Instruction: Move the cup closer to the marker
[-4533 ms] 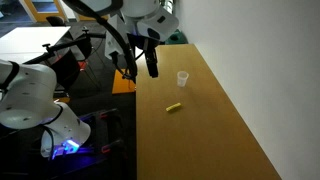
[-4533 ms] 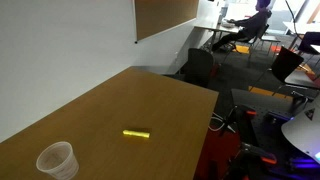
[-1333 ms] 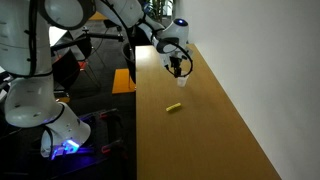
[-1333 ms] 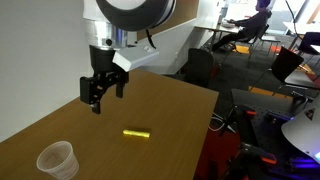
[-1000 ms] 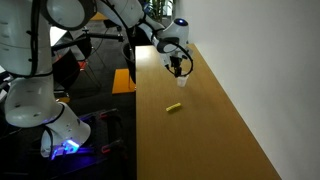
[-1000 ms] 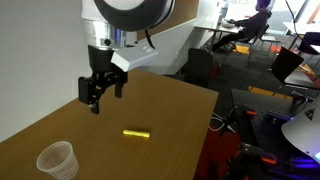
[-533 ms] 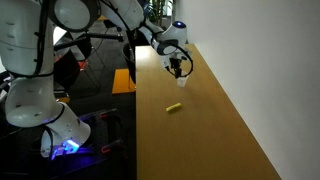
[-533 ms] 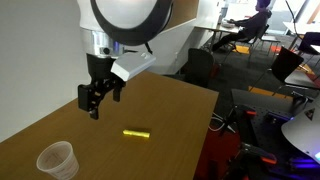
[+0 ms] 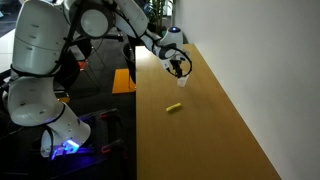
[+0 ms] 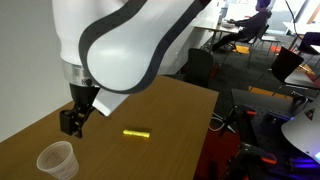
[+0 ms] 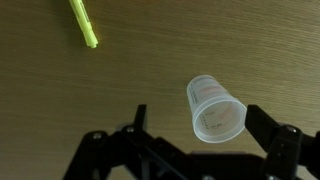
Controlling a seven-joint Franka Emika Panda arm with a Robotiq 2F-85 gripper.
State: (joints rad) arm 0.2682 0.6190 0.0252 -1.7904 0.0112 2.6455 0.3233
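Black for the gripper (image 11: 196,112), spread wide and clasping nothing; in the wrist view, framing the cup (image 11: 215,108) between its two fingers (image 11: 140,122), nearer one than the other, with no contact to be seen. In an exterior view, poised just above the cup (image 10: 56,160) and a little to one side, over the wooden table (image 10: 170,110). In an exterior view, the gripper (image 9: 179,68) behind the cup and covering none of it. Upright on the tabletop, the cup, mouth up, translucent and whitish. Well apart from it, flat on the wood, the yellow marker (image 10: 136,132), with only bare tabletop between the two. Behind the gripper, the bulky white arm (image 10: 130,50), filling much of that view. Farther out, a white wall (image 9: 250,40) along the table's long edge, a blue glow (image 9: 65,147) low at the robot's base, and dark office chairs (image 10: 200,65) past the table's far end.
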